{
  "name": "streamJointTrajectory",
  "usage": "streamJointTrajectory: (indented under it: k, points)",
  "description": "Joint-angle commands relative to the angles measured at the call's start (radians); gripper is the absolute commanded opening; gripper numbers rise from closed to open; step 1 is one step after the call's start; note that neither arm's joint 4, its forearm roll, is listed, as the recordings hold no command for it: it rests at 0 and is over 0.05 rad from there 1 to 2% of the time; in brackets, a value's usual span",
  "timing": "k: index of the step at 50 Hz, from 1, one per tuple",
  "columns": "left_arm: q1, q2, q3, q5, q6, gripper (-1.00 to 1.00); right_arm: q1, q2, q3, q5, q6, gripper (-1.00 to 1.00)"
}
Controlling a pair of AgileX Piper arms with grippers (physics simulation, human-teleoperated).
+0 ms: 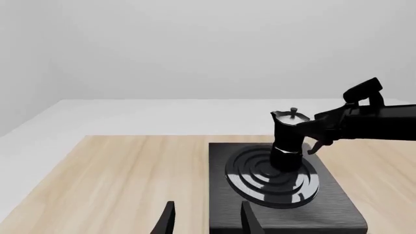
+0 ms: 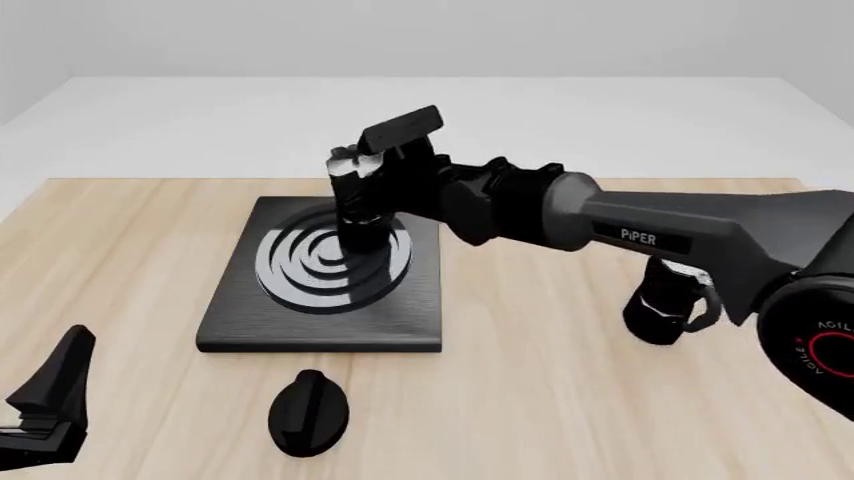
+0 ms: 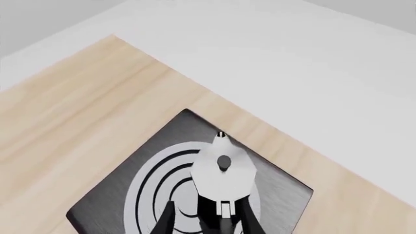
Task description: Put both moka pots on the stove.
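Though small, a moka pot looks rigid and top-heavy on its narrow waist, so I judge the handle or the waist the safest hold, with smooth facets likely to slip under a loose pinch. The right gripper (image 2: pixel 363 178) has its fingers open on either side of the first pot's handle, just below the lid. That pot stands upright over the ring burner of the stove (image 2: pixel 234 325), left of centre in the front view; whether its base rests on the rings or hangs just above them cannot be told. The second pot (image 2: pixel 671 300) sits on the table (image 2: pixel 534 400) at the right, well apart from the stove, partly hidden behind the right arm so its lid and knob do not show. The left gripper (image 2: pixel 47 400) waits at the lower left corner, cut off by the frame; its fingers (image 1: pixel 167 219) stand apart and hold nothing. A black oval knob (image 2: pixel 308 412) lies near the stove's front edge. In the right wrist view the lid hides the pot's body only in part.
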Motion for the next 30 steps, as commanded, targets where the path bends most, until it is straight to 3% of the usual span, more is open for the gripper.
streamJointTrajectory:
  k: [1, 21, 25, 26, 29, 30]
  points:
    - [0.000, 0.002, 0.000, -0.001, 0.000, 1.00, -0.002, -0.065, 0.077, -0.014, 0.011, 1.00]
    - [0.000, 0.002, 0.000, -0.001, 0.000, 1.00, -0.013, -0.382, 0.451, -0.084, 0.001, 1.00]
    - [0.000, 0.002, 0.000, -0.001, 0.000, 1.00, -0.008, -0.513, 0.549, -0.088, 0.004, 1.00]
    - [0.000, 0.003, 0.000, -0.001, 0.000, 1.00, -0.040, -0.560, 0.579, -0.089, -0.022, 1.00]
    - [0.000, 0.003, 0.000, -0.001, 0.000, 1.00, -0.058, -0.667, 0.639, -0.077, -0.015, 1.00]
    - [0.000, 0.003, 0.000, -0.001, 0.000, 1.00, -0.076, -0.707, 0.663, -0.081, -0.040, 1.00]
